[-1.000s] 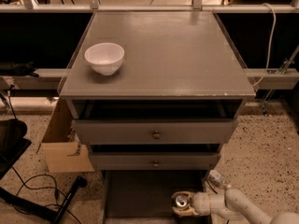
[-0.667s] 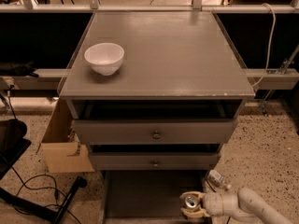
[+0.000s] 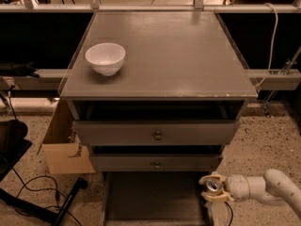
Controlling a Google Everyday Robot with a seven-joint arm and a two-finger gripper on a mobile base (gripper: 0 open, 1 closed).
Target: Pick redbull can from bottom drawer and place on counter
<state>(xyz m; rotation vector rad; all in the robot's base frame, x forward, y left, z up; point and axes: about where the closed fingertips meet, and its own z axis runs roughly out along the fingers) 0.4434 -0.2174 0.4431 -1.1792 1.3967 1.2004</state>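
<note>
The redbull can (image 3: 213,185) shows its silver top with pull tab at the lower right, held between the pale fingers of my gripper (image 3: 212,187). The gripper is shut on the can, at the right edge of the open bottom drawer (image 3: 150,197), over its right wall. My white arm (image 3: 263,188) reaches in from the lower right. The counter (image 3: 169,55) is the broad grey top of the cabinet, well above the can.
A white bowl (image 3: 105,58) stands on the counter's left side. Two grey drawers with brass knobs (image 3: 157,135) sit below the counter. A cardboard box (image 3: 63,145) and black cables (image 3: 42,201) lie on the floor at left. A rail runs behind the cabinet.
My gripper has carried the can up and slightly to the right, from inside the bottom drawer to its right edge.
</note>
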